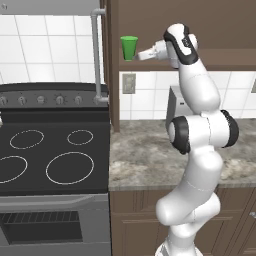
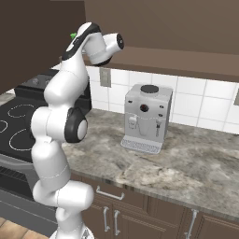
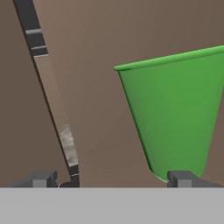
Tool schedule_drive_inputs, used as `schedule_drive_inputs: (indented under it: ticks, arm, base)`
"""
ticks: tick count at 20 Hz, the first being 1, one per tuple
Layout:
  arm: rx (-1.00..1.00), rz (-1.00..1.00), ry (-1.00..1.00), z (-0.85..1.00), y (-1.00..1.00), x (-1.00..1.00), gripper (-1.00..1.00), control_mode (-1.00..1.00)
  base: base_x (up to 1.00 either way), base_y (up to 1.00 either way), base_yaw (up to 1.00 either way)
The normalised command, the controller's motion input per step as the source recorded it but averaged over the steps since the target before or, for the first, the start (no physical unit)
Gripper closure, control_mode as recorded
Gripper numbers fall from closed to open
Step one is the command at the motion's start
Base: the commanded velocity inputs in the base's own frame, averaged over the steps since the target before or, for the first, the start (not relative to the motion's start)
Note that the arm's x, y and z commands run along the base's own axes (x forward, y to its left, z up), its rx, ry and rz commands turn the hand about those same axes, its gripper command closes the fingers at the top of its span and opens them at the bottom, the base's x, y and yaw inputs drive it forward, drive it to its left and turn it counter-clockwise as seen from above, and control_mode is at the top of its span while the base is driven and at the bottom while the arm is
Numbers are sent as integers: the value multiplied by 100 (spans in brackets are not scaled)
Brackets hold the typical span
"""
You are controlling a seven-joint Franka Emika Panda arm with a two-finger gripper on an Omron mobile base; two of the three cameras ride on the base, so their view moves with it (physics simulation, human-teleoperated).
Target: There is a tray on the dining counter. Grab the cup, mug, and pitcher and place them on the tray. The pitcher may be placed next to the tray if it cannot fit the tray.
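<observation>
A: Claw (image 1: 140, 55) first. State?

B: Released, jaws spread wide, nothing between them. In the hand view the two dark tips sit far apart at the bottom, one (image 3: 39, 178) at left, the other (image 3: 183, 177) at right.

A: And the cup?

B: The cup (image 1: 129, 47) stands upright on the shelf (image 1: 230, 64) inside the open brown upper cabinet (image 1: 150, 20). Bright green, tapered, no handle. In the hand view it (image 3: 175, 113) looms large toward the right side, its foot just above the right tip. Whether the tip touches it I cannot tell.

A: From the left base view?

B: The claw is level with the cup and just beside it on its right, arm raised high and reaching leftward.

A: Right base view?

B: Just a sliver of green (image 2: 73, 35) shows behind the wrist.

A: Surroundings?

B: Below the cabinet, a marbled bench (image 1: 145, 155) with a white coffee machine (image 2: 146, 117) against the tiled wall. To the left, a black stove (image 1: 50, 155) with ring burners and a knob row. A wall outlet (image 1: 129, 83) sits under the shelf. The cabinet's open door (image 1: 96, 55) hangs edge-on at left, above the stove.
</observation>
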Motion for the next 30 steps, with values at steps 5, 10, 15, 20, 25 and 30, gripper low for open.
schedule_drive_inputs:
  ticks: [5,10,15,20,25,30]
  arm:
    - [0,0,-3,0,5,10,-100,-100]
    - [-1,0,0,0,3,12,-100,-100]
    - [0,0,0,0,2,14,-100,-100]
    - [0,0,0,-1,1,13,-100,-100]
    - [0,0,0,0,3,13,-100,-100]
    - [-1,0,-2,0,6,11,-100,-100]
  base:
    - [0,0,0]
    - [0,0,0]
    - [0,0,0]
    - [0,0,0]
    - [0,0,0]
    - [0,0,0]
